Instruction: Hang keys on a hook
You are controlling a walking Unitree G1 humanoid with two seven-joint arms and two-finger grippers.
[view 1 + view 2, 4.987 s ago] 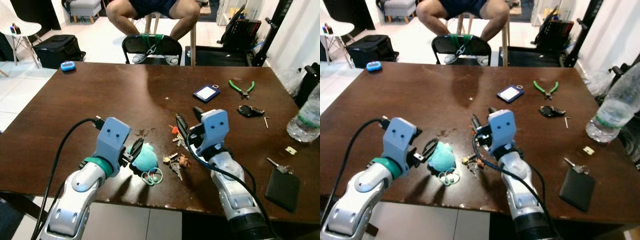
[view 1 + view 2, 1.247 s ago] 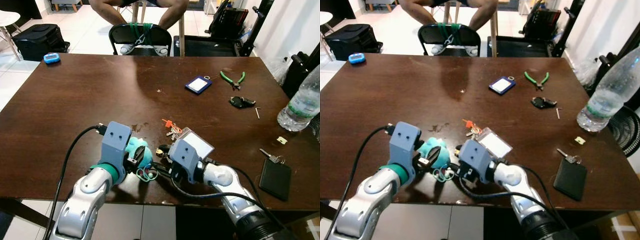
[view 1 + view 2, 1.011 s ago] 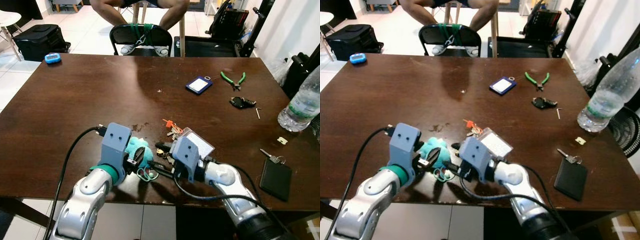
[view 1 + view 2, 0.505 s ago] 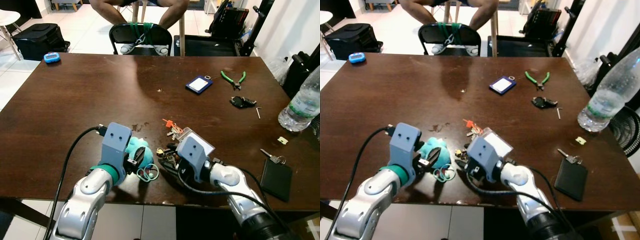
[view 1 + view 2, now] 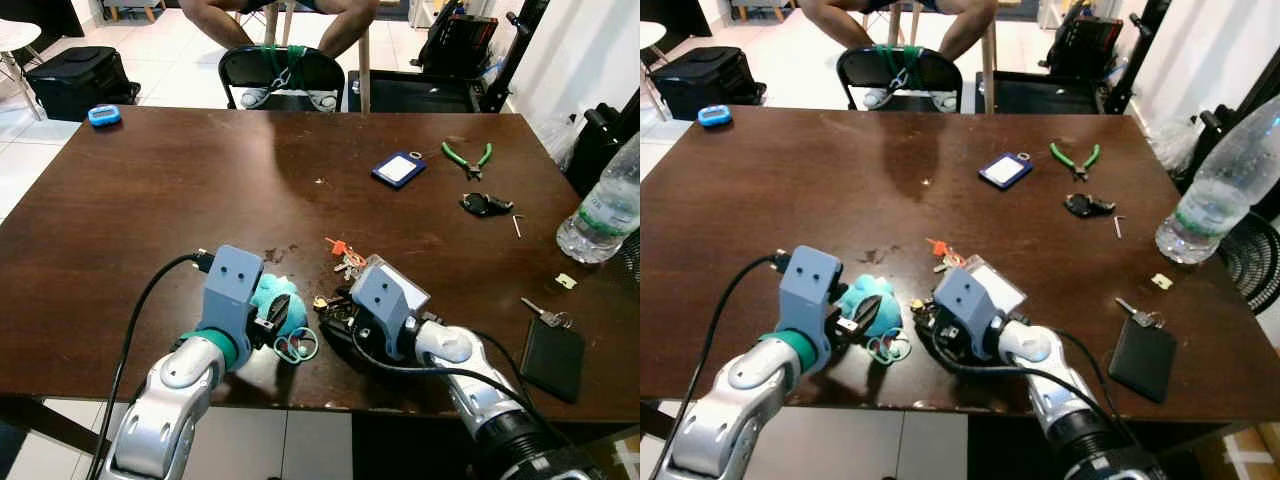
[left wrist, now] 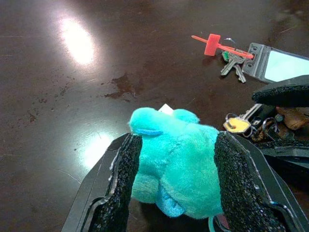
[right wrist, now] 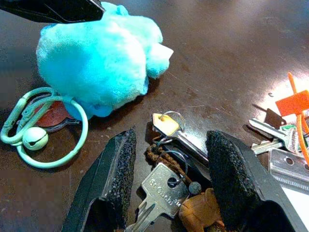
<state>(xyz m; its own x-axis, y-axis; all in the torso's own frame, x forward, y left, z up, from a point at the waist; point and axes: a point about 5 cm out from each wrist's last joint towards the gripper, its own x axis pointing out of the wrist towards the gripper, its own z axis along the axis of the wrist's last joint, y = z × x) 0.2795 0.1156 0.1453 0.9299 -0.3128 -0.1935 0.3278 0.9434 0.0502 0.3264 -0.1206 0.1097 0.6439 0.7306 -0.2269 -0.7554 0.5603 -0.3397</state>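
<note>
Near table edge: left gripper (image 6: 174,193) open above teal plush (image 6: 176,166) | right gripper (image 7: 169,181) nearer, fingers spread astride keys (image 7: 166,186) (blades lying between them) | clip ring (image 7: 46,128) beside plush | no hook seen.

Two silver arms carry pale blue box-shaped wrist housings; the left housing shows two small dark holes. A teal band rings the left wrist. Black cables loop along both arms. Each tool (image 6: 174,186) (image 7: 169,186) has black fingers with rough, grainy pads.
</note>
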